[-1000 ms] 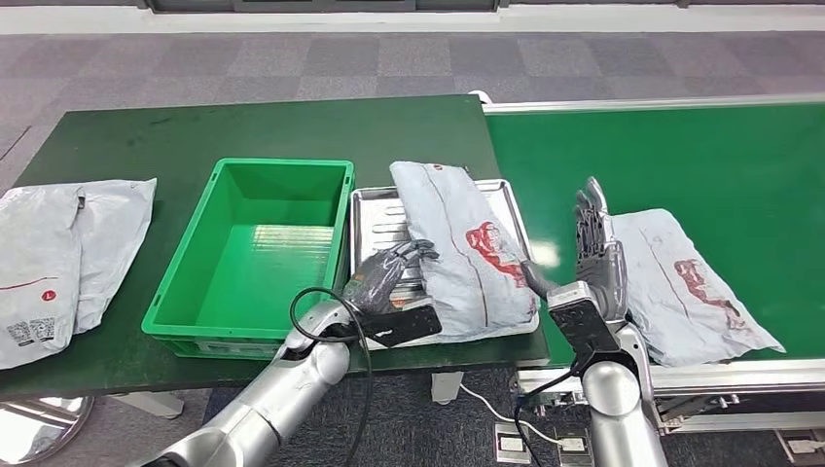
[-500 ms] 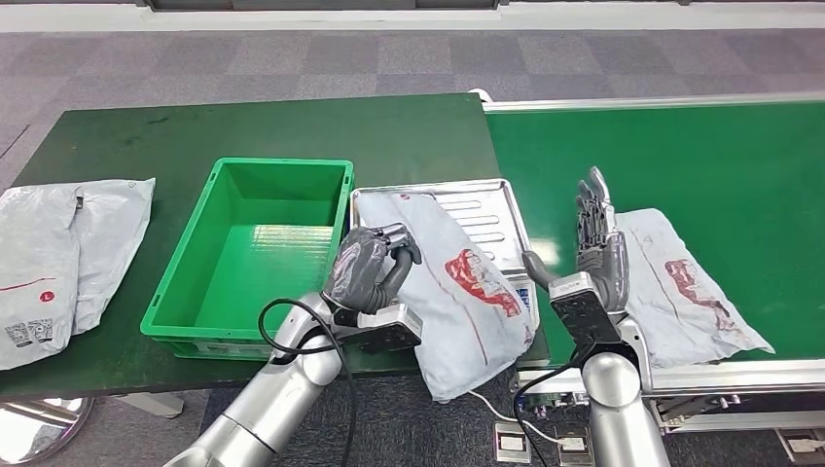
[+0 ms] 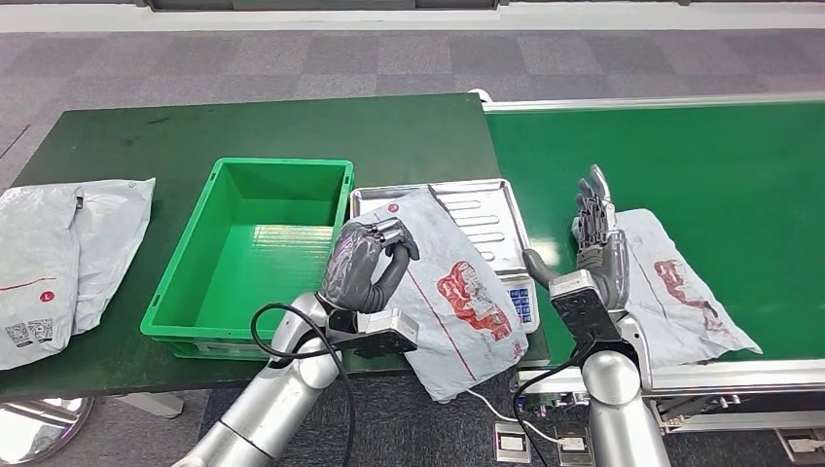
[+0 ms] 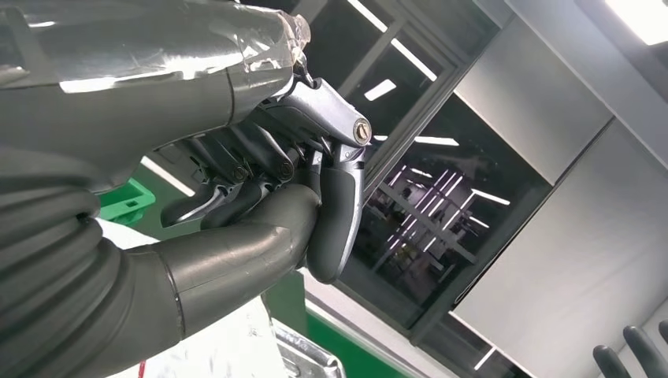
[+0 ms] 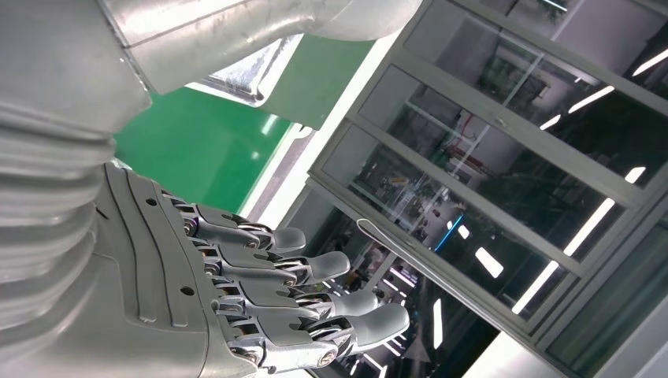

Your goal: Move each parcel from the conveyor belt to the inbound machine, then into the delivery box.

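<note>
Left robot hand (image 3: 368, 261) gripping grey parcel (image 3: 455, 297), right robot hand (image 3: 595, 243) open, fingers straight

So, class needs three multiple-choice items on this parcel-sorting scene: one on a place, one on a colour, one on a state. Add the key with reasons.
1. Where does the green crate stand?
A. On the dark table, beside the metal tray
B. On the conveyor belt
C. On the floor

2. What colour is the print on the held parcel?
A. Blue
B. Red
C. Yellow

3. How is the right hand?
A. Gripping a parcel
B. Closed in a fist
C. Open, fingers straight

Key: 1 A, the crate sits left of the tray on the table; 2 B, red marks show on the grey bag in the left hand; 3 C, its fingers are extended, holding nothing.
</note>
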`<action>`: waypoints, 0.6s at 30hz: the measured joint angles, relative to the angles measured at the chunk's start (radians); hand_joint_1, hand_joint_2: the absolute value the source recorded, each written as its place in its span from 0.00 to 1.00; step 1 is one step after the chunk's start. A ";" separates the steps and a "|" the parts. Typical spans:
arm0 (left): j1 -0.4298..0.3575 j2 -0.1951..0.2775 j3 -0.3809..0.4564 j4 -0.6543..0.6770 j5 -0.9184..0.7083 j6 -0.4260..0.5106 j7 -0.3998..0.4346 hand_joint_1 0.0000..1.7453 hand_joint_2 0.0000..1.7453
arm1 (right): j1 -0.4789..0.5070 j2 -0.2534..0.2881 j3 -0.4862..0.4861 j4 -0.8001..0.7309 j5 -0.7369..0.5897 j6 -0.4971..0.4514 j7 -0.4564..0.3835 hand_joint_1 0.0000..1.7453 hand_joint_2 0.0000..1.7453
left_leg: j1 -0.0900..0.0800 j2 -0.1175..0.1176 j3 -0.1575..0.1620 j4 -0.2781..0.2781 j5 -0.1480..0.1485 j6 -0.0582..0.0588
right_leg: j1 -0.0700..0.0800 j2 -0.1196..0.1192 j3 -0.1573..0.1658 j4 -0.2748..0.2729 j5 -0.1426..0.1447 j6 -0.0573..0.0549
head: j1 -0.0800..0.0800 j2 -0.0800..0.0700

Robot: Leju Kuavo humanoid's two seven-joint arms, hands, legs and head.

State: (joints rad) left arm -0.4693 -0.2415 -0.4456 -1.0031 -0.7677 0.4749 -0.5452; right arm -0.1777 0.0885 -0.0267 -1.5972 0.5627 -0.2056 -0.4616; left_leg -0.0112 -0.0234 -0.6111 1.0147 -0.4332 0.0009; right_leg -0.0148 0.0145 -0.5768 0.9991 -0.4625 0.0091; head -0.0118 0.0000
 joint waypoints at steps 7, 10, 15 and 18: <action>0.009 -0.001 0.000 -0.023 -0.009 0.071 -0.066 1.00 1.00 | 0.000 -0.002 0.000 0.003 -0.015 -0.010 0.000 0.00 1.00 | 0.000 0.000 0.000 0.000 0.000 0.000 | 0.000 0.000 -0.001 0.000 0.000 0.000 | 0.000 0.000; 0.011 -0.001 0.000 -0.027 0.009 0.101 -0.058 1.00 1.00 | 0.005 -0.003 0.000 0.003 -0.015 -0.019 0.000 0.00 1.00 | 0.000 0.000 0.000 0.000 0.000 0.000 | 0.000 0.000 -0.001 0.000 0.000 0.000 | 0.000 0.000; 0.012 0.001 0.004 -0.040 0.124 0.098 -0.062 0.00 1.00 | 0.024 -0.003 0.000 0.003 -0.015 -0.028 -0.001 0.00 1.00 | 0.000 0.001 0.000 0.000 0.000 0.000 | 0.000 0.000 -0.001 0.000 0.000 0.000 | 0.000 0.000; -0.016 0.005 -0.004 0.004 0.077 -0.174 0.052 0.00 1.00 | 0.022 -0.006 0.000 0.003 -0.013 -0.018 -0.006 0.00 1.00 | 0.000 0.000 0.000 0.000 0.000 0.000 | 0.000 0.000 -0.001 0.000 0.000 0.000 | 0.000 0.000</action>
State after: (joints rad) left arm -0.4855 -0.2368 -0.4494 -0.9987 -0.6910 0.3014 -0.4928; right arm -0.1561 0.0829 -0.0267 -1.5946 0.5493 -0.2240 -0.4671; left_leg -0.0112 -0.0232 -0.6112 1.0148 -0.4333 0.0009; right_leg -0.0149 0.0146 -0.5780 0.9987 -0.4628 0.0093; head -0.0119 0.0000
